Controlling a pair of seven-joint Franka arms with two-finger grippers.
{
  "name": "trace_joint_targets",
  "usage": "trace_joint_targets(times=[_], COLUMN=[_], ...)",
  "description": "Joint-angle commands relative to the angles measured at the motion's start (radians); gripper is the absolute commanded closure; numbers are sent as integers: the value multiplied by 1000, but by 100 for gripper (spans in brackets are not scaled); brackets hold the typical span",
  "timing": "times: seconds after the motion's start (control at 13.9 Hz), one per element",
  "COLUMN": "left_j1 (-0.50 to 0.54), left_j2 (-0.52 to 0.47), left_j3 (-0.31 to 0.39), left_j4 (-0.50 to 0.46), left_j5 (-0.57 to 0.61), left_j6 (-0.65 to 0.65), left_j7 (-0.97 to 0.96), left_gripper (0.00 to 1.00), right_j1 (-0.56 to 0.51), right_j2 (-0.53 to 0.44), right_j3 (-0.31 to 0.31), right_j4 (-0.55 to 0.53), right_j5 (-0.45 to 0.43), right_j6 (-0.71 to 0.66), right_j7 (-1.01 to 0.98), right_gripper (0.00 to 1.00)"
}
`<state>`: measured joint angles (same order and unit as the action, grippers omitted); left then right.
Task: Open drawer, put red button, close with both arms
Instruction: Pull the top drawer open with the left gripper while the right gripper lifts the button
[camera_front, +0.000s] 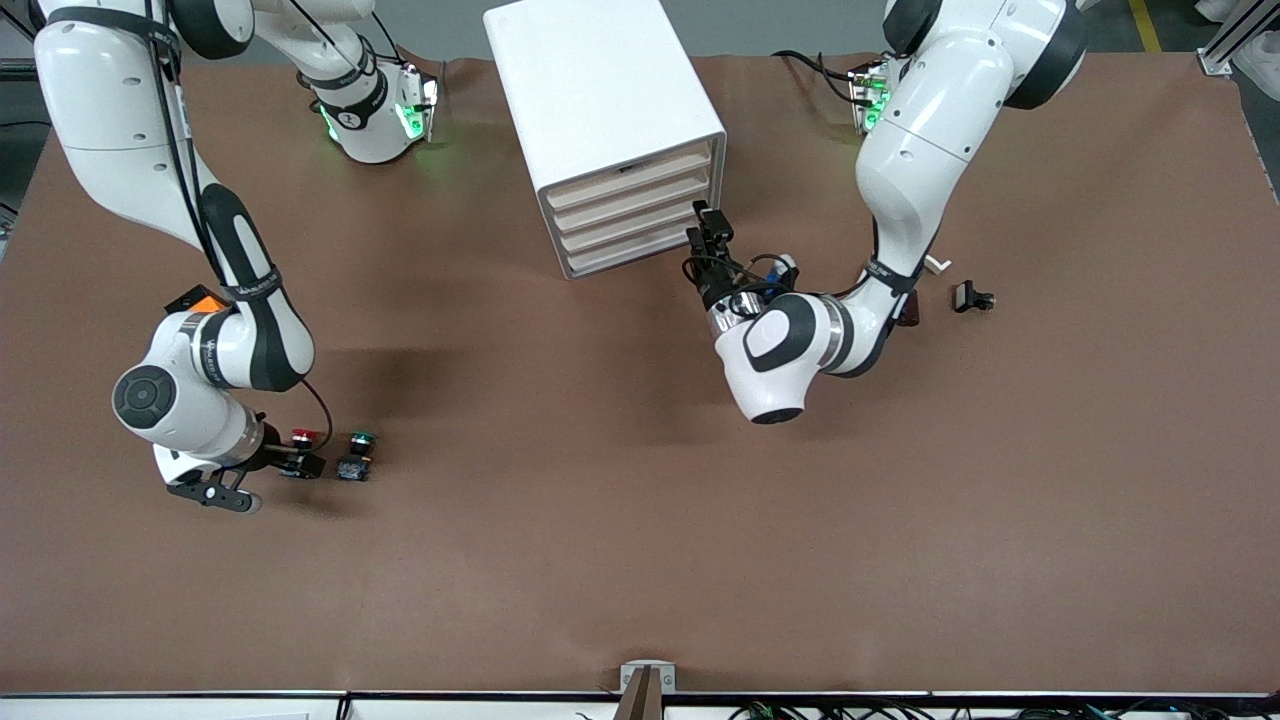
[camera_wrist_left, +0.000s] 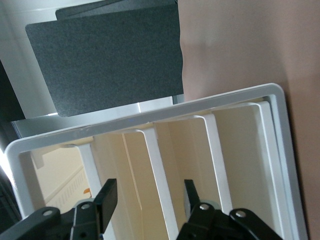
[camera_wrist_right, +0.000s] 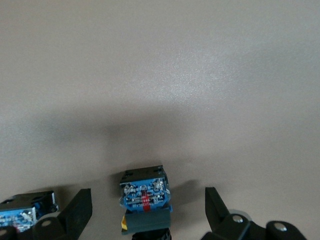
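One brown table (camera_front: 620, 520), white cabinet (camera_front: 600, 90)

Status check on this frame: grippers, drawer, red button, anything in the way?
Left gripper at cabinet front, fingers open. Right gripper open astride red button. Drawer shut. Green button alongside.

Close view from the left arm's wrist, facing the open front of a white cabinet (camera_wrist_left: 280, 107). The cabinet's rounded white frame runs around four shallow cream drawers (camera_wrist_left: 137, 175), seen edge-on and separated by thin white dividers. In the foreground, the left claw (camera_wrist_left: 150, 197) shows its two black fingers (camera_wrist_left: 106, 199) standing apart, with a white divider and cream drawer front visible in the gap between them. Nothing is gripped. Past the cabinet's top lies the brown table (camera_wrist_left: 240, 45), and a dark grey panel (camera_wrist_left: 105, 60) fills the area beside it.
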<state>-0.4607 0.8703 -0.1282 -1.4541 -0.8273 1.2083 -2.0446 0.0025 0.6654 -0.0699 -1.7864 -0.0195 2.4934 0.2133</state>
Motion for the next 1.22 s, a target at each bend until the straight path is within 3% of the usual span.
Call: trace_joint_targets(times=[0.0, 0.07, 0.14, 0.36, 0.65, 0.86, 1.15], left_j1=[-32, -42, -56, -88, -111, -108, -96], left_j2=[10, 12, 13, 19, 19, 18, 18], left_j3=[4, 4, 4, 4, 4, 4, 4], left_j4=[0, -2, -2, -29, -40, -40, -39], left_j5=[-12, -12, -12, -10, -10, -10, -13], left_j6=[-16, -15, -15, -15, -16, -18, -18], left_j7=[-20, -19, -19, -20, -19, -19, -19], left_gripper=[39, 39, 39, 44, 76, 96, 98], right_j1=[4, 5, 5, 5, 7, 11, 28], right_j2=[-4, -4, -6, -9, -23, -62, -156], right_j3=[2, 4, 5, 13, 13, 15, 27], right_j4=[-19, -21, -21, -21, 11, 53, 53], right_j5=[3, 3, 3, 3, 3, 3, 4], right_j6=[-1, -1, -1, -2, -54, -169, -319], right_j7=[0, 1, 1, 1, 1, 11, 84], right_gripper=[30, 73, 100, 100, 100, 100, 100])
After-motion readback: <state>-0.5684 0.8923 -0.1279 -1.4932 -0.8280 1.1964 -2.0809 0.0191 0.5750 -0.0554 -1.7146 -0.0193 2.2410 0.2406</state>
